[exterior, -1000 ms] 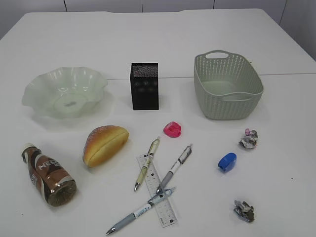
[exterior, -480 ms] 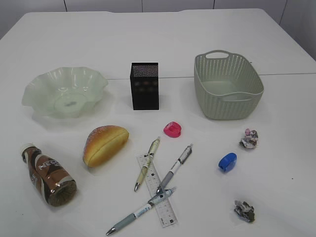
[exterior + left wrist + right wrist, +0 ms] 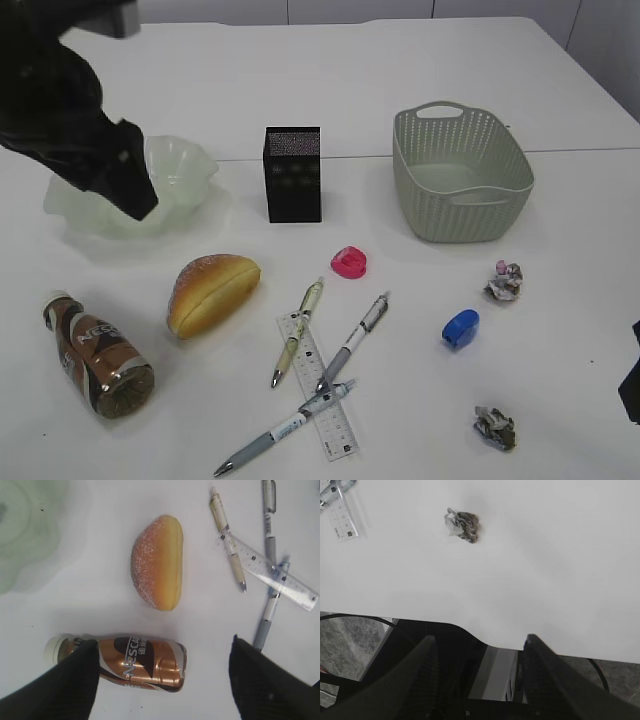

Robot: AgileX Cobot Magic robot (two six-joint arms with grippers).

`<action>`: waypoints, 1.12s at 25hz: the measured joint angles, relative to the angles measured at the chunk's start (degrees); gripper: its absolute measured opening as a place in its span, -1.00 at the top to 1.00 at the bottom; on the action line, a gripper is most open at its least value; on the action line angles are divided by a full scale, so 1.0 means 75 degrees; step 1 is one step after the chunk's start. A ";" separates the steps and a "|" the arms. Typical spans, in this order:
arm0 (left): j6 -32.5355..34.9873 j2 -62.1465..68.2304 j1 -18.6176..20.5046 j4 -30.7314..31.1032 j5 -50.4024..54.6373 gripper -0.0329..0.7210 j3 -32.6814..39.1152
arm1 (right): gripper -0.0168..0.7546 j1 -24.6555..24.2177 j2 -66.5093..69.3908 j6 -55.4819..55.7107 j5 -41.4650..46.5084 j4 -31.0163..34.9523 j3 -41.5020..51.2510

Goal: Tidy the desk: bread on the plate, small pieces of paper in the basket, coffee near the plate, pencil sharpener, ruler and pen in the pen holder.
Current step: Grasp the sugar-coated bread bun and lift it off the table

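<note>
- Paper wads, two: crumpled grey-white scraps at the near right of the table [image 3: 420, 60]; one [image 3: 495, 427] by the front edge, the other [image 3: 503, 281] farther back, just in front of the basket.
- Pens, three: a grey one [image 3: 285, 428] nearest, lying across the ruler; a second grey one [image 3: 353, 341]; a pale yellow-green one [image 3: 298, 331].
- Ruler [image 3: 318, 384], one: clear flat plastic with black markings, lying under the pens.
- Coffee [image 3: 97, 352], one: brown-and-white swirled Nescafe bottle, white cap, on its side at the near left.
- Sharpeners, two: blue [image 3: 460, 327] right of the pens, pink [image 3: 350, 262] behind them.
- Bread [image 3: 212, 293], one: golden-brown oval bun, paler split side, between the coffee and the pens, on the bare table.
- Pen holder [image 3: 293, 174], one: black mesh square cup, upright, mid-table.
- Basket [image 3: 460, 175], one: grey-green, perforated, right rear.
- Plate [image 3: 185, 165], one: pale-green, ruffled rim, left rear, partly hidden by the left arm.
- Left gripper [image 3: 160, 680]: jaws spread wide, above the coffee, holding nothing.
- Right gripper [image 3: 477, 680]: jaws apart, at the near table edge, nothing between them.
- Table: white, smooth, a thin seam across the back; pale wall panels beyond.
</note>
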 joint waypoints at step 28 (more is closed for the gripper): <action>0.0033 0.3172 -0.0546 0.0356 -0.1867 -0.68 -0.0805 | -0.08 0.0000 0.0000 -0.0026 0.0129 0.0587 0.0000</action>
